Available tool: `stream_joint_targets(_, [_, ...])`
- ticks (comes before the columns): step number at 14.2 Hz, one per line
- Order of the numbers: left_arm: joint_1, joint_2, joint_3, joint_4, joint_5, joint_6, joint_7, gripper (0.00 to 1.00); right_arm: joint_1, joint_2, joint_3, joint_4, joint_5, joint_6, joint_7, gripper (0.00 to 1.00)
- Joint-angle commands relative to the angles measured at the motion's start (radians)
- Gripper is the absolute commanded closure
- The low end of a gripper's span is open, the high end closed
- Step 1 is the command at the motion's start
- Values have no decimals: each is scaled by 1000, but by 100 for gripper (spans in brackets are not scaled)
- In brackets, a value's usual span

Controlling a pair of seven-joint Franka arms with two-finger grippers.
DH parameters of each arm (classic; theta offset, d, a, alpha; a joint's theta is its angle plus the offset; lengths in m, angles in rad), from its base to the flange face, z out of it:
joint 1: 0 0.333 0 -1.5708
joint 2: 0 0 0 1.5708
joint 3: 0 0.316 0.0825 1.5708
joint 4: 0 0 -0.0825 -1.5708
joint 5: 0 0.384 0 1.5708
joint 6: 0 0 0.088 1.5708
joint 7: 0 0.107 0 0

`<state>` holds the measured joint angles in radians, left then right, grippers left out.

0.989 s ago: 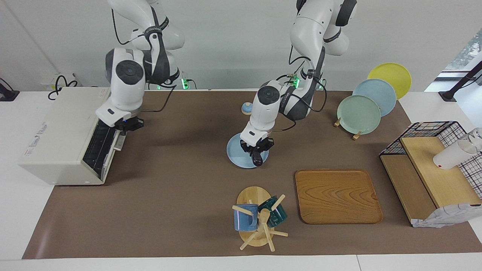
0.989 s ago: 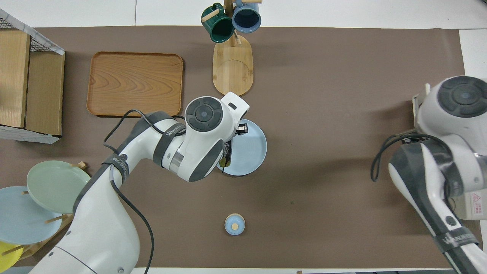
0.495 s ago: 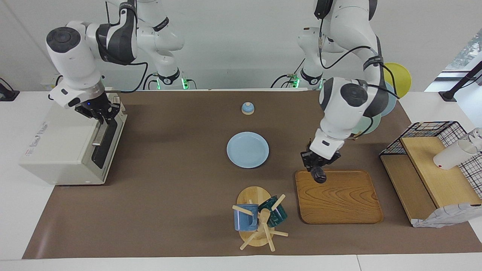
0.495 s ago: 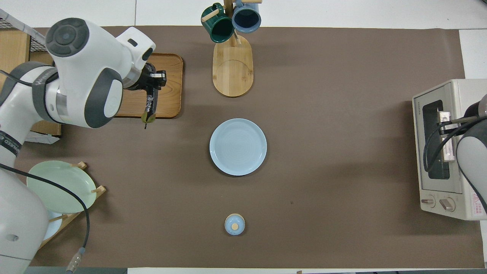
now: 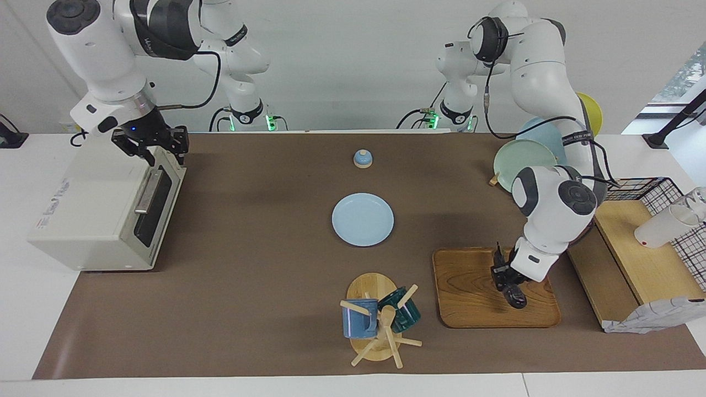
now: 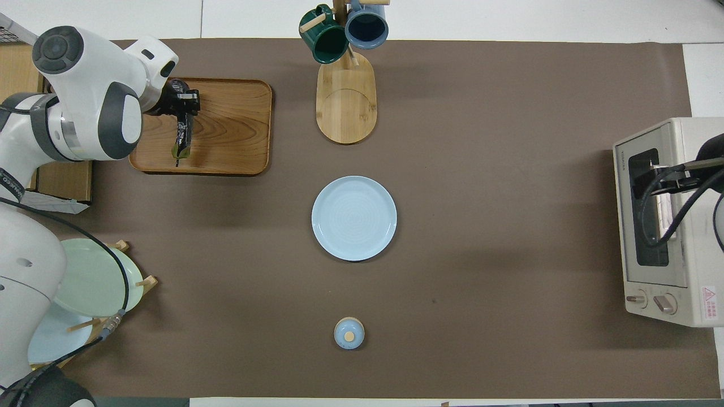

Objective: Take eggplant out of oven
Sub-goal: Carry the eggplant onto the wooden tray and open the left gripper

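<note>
The off-white oven [image 5: 88, 204] stands at the right arm's end of the table with its dark glass door shut; it also shows in the overhead view [image 6: 667, 226]. My right gripper [image 5: 151, 144] hangs open just over the oven's top front edge, holding nothing. The slim dark eggplant [image 5: 515, 295] hangs tilted over the wooden tray [image 5: 474, 309], its lower end at or just above the wood. My left gripper [image 5: 506, 275] is shut on its upper end. From above, the eggplant [image 6: 182, 135] points its stem toward the robots.
A light blue plate [image 5: 363, 219] lies mid-table, with a small blue lidded knob [image 5: 362, 159] nearer the robots. A mug tree [image 5: 378, 320] stands beside the tray. A plate rack [image 5: 524, 165] and a wire basket with wooden shelves [image 5: 634, 242] are at the left arm's end.
The left arm carried the eggplant from over the blue plate to over the wooden tray and lowered it. The right gripper swung the oven door shut, then rose off it and opened.
</note>
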<state>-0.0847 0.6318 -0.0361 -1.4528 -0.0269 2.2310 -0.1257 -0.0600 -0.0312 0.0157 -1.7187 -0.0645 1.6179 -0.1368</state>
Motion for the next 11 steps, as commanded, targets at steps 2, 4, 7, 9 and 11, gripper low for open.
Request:
stream_joint_targets(2, [6,9,-15,2,-8,35,26,100,-6,-3,-6,-13,28,3,-17,0])
stream_joint_targets(4, [5,6,-13,5,1,12,34,1,15,-22,-8,-10,31,33,-7,0])
stream_joint_targets(7, [14,-3,-13,26,-2,-49,37,0,11,-52,-10,-15,29,42,-7,0])
stream_joint_targets(9, [19,-70,-10,29,-21,-103,23,0,8,-46,-13,-15,26,36,-6,0])
stream_joint_targets(11, [39,-173,-2,23,-25,-193,17,0,8,-33,-13,-7,28,31,2,0])
